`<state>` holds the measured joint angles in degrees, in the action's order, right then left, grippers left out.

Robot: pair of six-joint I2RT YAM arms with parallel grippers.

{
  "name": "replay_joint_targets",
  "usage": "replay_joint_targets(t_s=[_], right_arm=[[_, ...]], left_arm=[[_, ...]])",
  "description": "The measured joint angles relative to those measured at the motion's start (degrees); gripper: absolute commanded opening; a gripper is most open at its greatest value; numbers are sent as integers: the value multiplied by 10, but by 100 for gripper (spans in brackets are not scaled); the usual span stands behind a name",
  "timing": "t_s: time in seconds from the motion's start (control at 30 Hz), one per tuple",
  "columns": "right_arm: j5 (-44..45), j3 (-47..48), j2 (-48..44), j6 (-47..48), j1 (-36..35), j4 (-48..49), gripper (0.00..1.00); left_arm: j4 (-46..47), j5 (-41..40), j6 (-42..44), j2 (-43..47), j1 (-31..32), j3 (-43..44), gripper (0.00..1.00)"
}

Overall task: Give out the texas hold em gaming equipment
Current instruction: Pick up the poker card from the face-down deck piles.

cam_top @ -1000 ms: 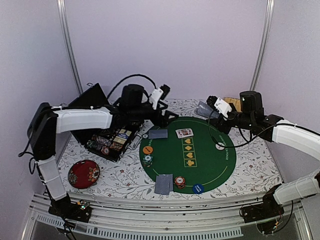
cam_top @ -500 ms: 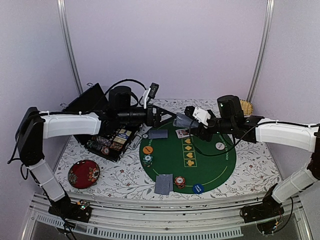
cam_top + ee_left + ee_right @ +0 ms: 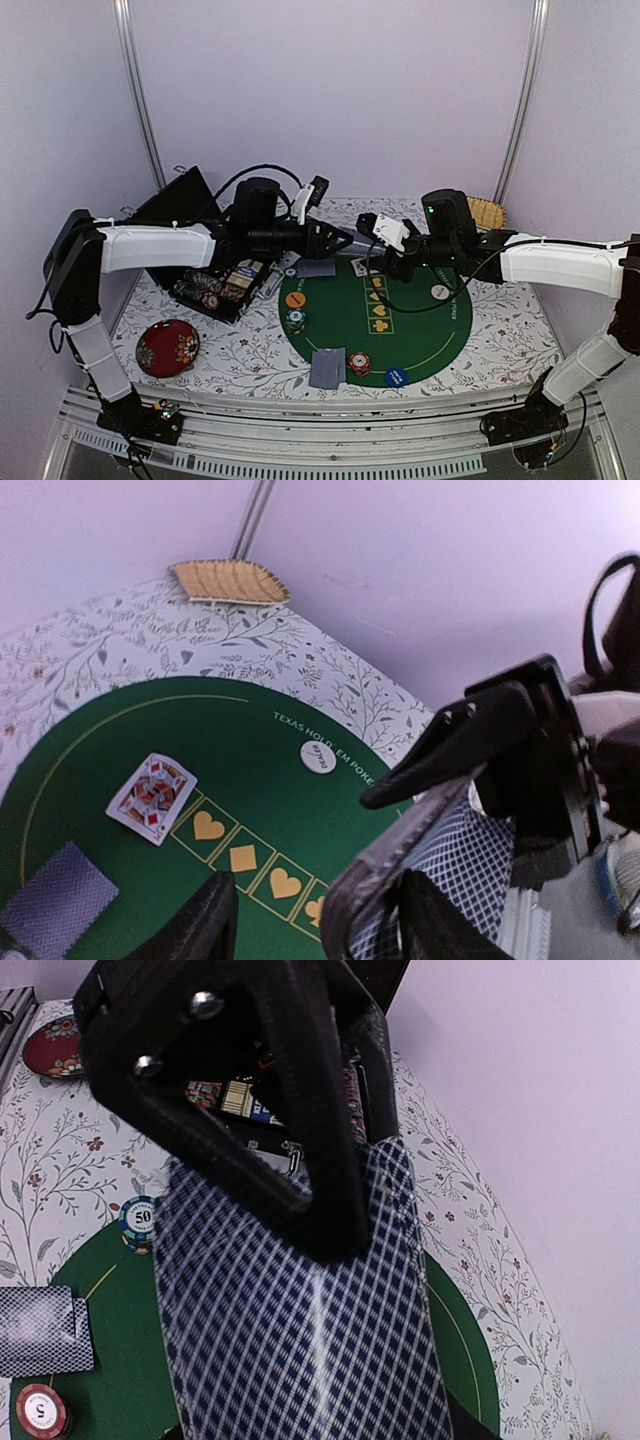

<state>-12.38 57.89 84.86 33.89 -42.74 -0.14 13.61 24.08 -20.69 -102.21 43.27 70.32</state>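
Above the far edge of the green mat point(image 3: 420, 330), the two arms meet nose to nose. The right pincer point(image 3: 372, 246) is clenched on a packet of playing cards point(image 3: 300, 1360), grey-blue lattice backs up, held in the air over the mat. The left pincer point(image 3: 338, 241) is released, its jaws spread. One black finger point(image 3: 290, 1150) overlaps the backs in the right wrist view, though whether it touches them is hard to tell.

On the mat a face-up card point(image 3: 152, 797) lies at the far side beside the row of gold suit marks, with the white disc point(image 3: 318, 758) to its right. A face-down card point(image 3: 316, 268) sits at the far left edge. The orange disc point(image 3: 295, 299) and green chip stack point(image 3: 295, 320) are on the left rim. At the near edge lie more face-down cards point(image 3: 327, 367), the red chip stack point(image 3: 359, 363) just beside them, and the blue disc point(image 3: 396, 377). An open black case point(image 3: 220, 280) stands on the surface to the left.
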Motion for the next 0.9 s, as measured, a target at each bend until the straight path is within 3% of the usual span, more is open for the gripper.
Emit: replay_joint_targets(t_s=[0.13,0.3,0.4,0.5,0.6,0.77,0.9], right_arm=[[4,0,0,0,0,0,47],[7,0,0,3,0,1,47],[8,0,0,4,0,1,47],[8,0,0,5,0,1,47],[9,0,0,6,0,1,47],[10,0,0,6,0,1,47],[13,0,0,6,1,1,47]], left_arm=[[3,-7,9,8,2,-3,35],[2,-8,17,24,2,-14,35],[0,-8,23,30,2,-17,46],[-6,-10,33,38,2,-21,45],[-10,-10,38,45,2,-25,34],[-19,-8,44,52,2,-28,2],[-23,-9,46,64,2,-32,0]])
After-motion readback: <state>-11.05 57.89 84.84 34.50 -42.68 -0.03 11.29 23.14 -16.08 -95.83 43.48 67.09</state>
